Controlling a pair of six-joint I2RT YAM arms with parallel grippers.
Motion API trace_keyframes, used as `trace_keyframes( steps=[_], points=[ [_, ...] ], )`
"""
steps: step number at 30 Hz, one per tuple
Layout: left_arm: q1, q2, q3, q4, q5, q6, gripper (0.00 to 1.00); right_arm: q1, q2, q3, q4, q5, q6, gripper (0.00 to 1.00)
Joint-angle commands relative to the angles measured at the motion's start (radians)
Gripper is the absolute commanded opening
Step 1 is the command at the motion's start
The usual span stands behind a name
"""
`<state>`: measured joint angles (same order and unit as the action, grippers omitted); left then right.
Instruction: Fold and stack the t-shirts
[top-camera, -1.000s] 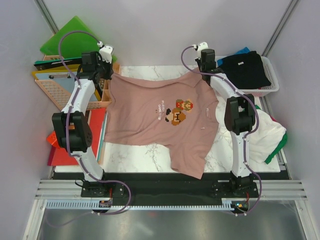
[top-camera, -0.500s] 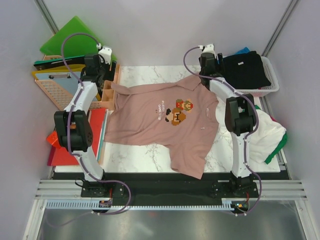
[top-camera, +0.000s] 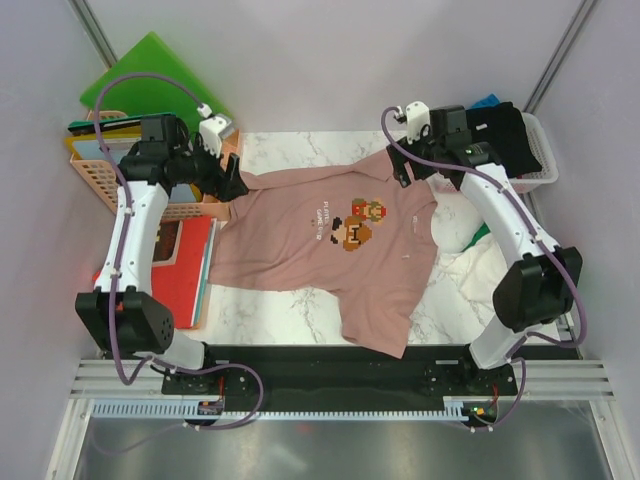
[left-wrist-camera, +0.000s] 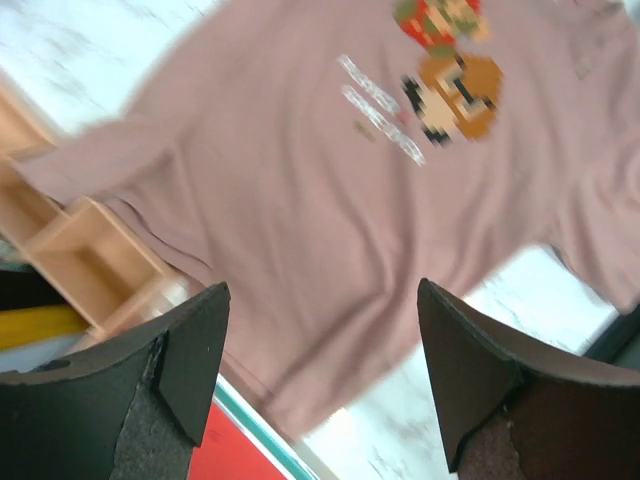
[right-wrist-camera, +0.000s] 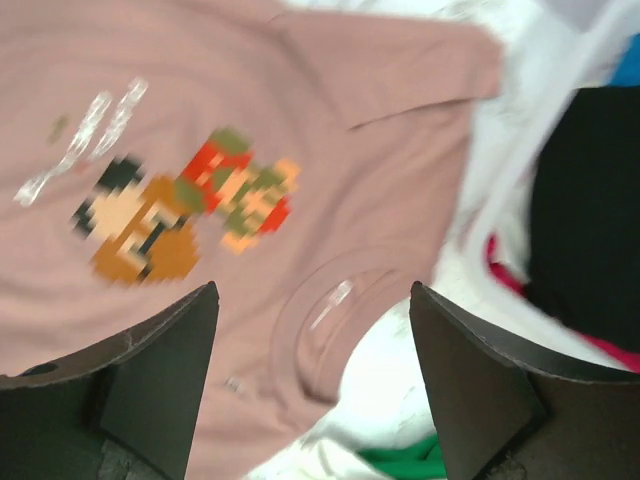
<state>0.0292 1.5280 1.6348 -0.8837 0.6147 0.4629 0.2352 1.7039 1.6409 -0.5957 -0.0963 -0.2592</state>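
Note:
The dusty pink t-shirt with the pixel game-character print lies spread front up on the marble table. One of its sleeves points toward the near edge. My left gripper hovers open above the shirt's far hem corner; the left wrist view shows pink cloth below the gripper, nothing between the fingers. My right gripper is open above the collar, empty. A white t-shirt with green cloth lies at the right. A black t-shirt fills the basket.
A white basket stands at the back right, with blue cloth behind the black shirt. At the left are an orange basket, a wooden organiser, a green folder and a red folder.
Both grippers have opened and let go of the pink shirt's far edge. The shirt has settled flat. Both arms have swung outward and up, the right one covering more of the white shirt at the right.

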Motion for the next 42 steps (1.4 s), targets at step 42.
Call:
trace_keyframes(
  steps=[42],
  points=[
    [-0.003, -0.269, -0.340, 0.218, -0.236, -0.187, 0.86, 0.273, 0.017, -0.584, -0.216, -0.071, -0.087, 0.92]
  ],
)
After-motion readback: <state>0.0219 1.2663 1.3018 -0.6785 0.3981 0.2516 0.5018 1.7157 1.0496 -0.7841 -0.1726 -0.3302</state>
